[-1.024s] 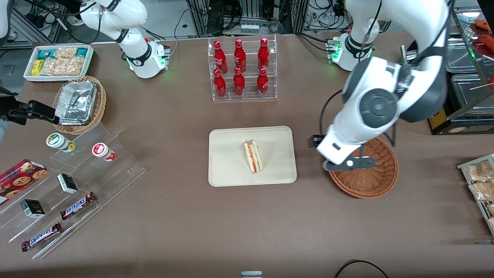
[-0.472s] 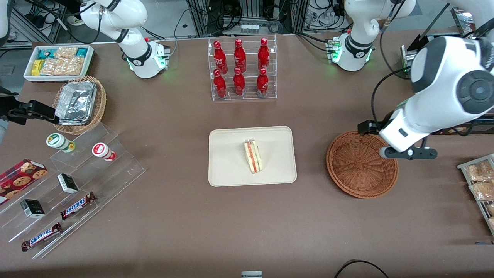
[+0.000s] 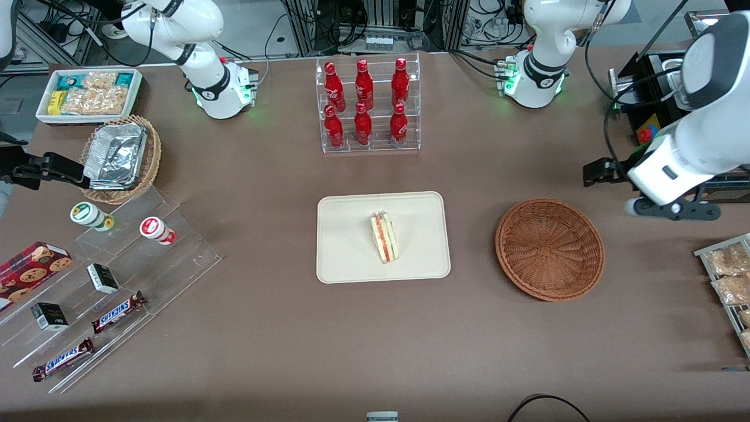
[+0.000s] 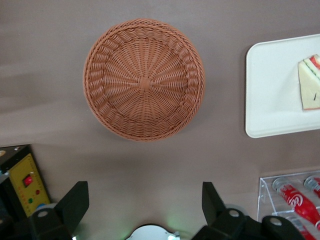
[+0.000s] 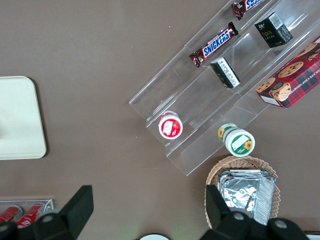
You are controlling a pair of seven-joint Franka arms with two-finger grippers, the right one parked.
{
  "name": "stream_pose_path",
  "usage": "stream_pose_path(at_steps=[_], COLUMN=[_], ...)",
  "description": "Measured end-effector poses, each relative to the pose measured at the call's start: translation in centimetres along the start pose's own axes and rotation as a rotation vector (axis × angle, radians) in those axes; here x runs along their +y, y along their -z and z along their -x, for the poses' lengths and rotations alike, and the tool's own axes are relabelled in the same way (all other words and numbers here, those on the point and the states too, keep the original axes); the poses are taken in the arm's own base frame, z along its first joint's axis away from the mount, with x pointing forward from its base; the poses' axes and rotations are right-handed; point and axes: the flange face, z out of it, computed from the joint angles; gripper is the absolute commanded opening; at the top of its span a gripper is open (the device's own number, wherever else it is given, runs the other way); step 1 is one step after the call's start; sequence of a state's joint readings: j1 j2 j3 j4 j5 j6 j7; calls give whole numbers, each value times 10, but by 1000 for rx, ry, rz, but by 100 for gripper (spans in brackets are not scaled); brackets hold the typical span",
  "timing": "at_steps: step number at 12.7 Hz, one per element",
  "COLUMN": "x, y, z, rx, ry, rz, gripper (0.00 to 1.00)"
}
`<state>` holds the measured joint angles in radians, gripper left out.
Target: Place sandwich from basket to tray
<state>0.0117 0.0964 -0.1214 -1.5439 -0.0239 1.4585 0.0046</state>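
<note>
1. The left arm's end effector (image 3: pixel 671 208) has swung away from above the round reddish-brown wicker basket (image 3: pixel 549 249) toward the working arm's end of the counter, fingers spread, holding nothing.
2. The triangular sandwich (image 3: pixel 384 237) lies on the cream rectangular plastic tray (image 3: pixel 345 258), at nine o'clock from the basket.
3. The placing looks done.

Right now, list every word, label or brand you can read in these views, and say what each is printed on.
"SNICKERS": on the candy bar lying on the clear acrylic stand, and on two bars in the front view.
Cookie box: lettering cut off and too small to read.
Red bottles: white script too small to read.
Yellow control box: no legible text.
The gripper, open, the sandwich, tray and basket carry no text.
</note>
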Motion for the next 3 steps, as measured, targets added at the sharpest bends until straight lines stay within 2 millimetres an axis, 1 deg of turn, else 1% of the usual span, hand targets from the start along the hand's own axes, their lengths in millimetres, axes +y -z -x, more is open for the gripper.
stream_pose_path(at_steps=[2,3], x=[-11,-13], y=[15,18], z=[11,14], rx=[21,27], ry=[-3,-2], rz=[0,-1], gripper=[100,100])
